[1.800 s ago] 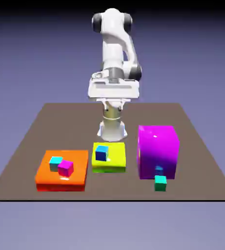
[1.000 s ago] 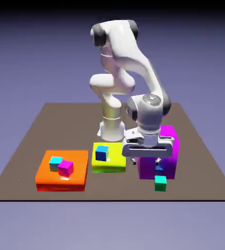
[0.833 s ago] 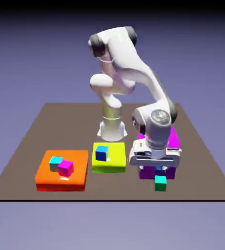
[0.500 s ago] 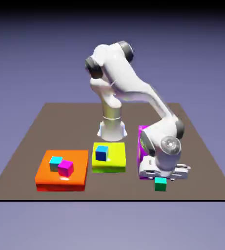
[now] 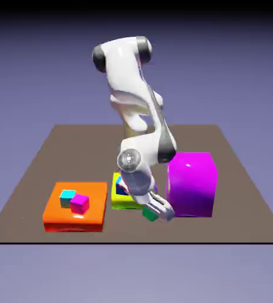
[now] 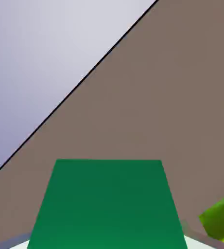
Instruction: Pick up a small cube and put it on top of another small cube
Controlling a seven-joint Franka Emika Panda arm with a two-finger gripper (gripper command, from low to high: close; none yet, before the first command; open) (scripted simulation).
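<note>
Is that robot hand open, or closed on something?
Closed on the green cube: it fills the space between the hand's fingertips in the close-up view.

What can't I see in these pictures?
- Gripper fingertips: hidden behind the green cube in the hand view.
- Yellow-green block: partly behind the arm in the exterior view; cut off by the hand view's edge.
- Dark-blue cube: mostly behind the arm, exterior view.
</note>
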